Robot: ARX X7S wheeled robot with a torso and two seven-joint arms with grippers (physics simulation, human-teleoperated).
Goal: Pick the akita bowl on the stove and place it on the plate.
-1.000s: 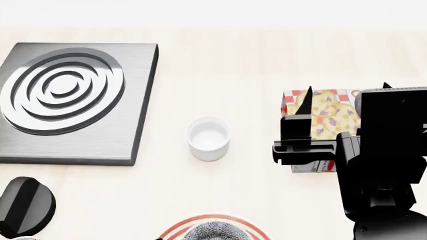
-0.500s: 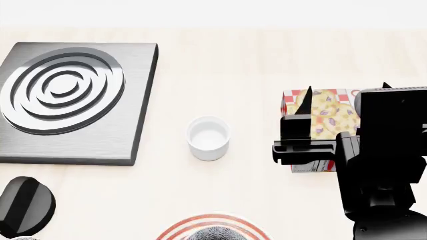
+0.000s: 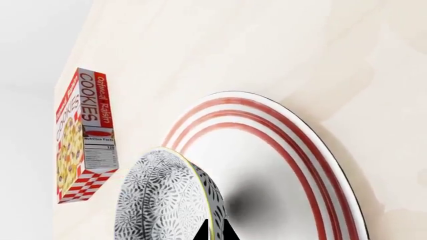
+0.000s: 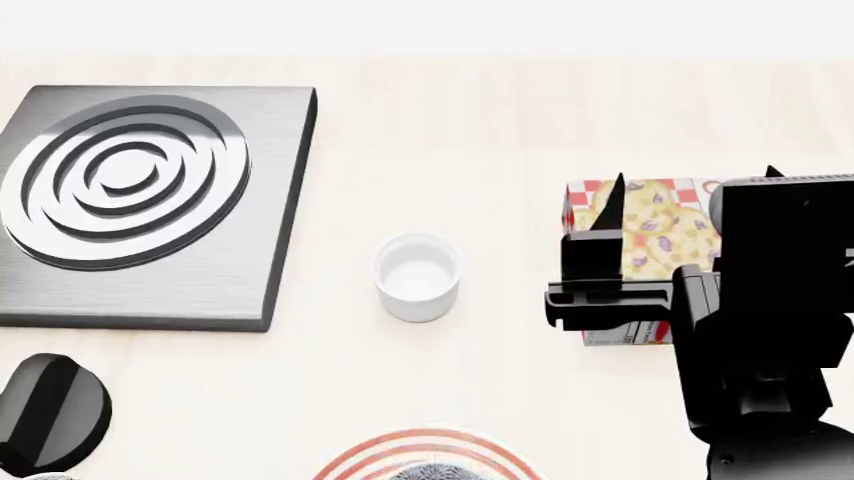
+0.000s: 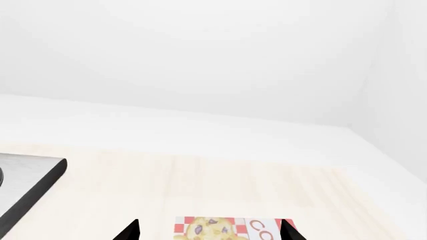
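Sinking lower over plate (image 4: 427, 452), akita bowl (image 3: 167, 200), right hand (image 4: 607, 250) unmoved

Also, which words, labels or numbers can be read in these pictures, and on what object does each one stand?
"Oatmeal Raisin COOKIES": side of the cookie box.
"COOKIES": also on its front face, seen at a steep angle.
"Nutrition Facts": panel on the same side; the finer lines under it are too small to read.
Nothing else carries text.

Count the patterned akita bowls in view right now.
1. The akita bowl is over the plate, its rim between the left pincer's tips. The stove top is bare; a second bowl may be out of frame.
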